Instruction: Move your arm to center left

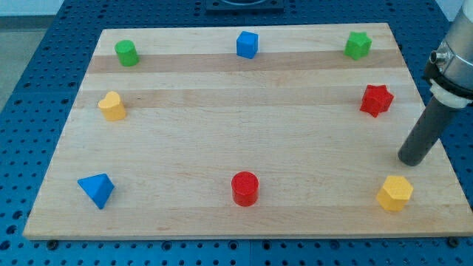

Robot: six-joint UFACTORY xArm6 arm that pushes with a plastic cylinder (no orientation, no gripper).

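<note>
My tip (411, 161) rests on the wooden board (244, 144) at the view's right edge, below the red star block (376, 100) and above the yellow hexagon block (395, 193). It touches no block. A yellow heart block (111, 106) sits at the view's centre left, far from the tip. A green cylinder block (127, 53) is at the top left and a blue triangular block (97, 190) at the bottom left.
A blue cube block (247, 45) sits at top centre, a green star block (358, 46) at top right, a red cylinder block (244, 188) at bottom centre. The board lies on a blue perforated table (29, 111).
</note>
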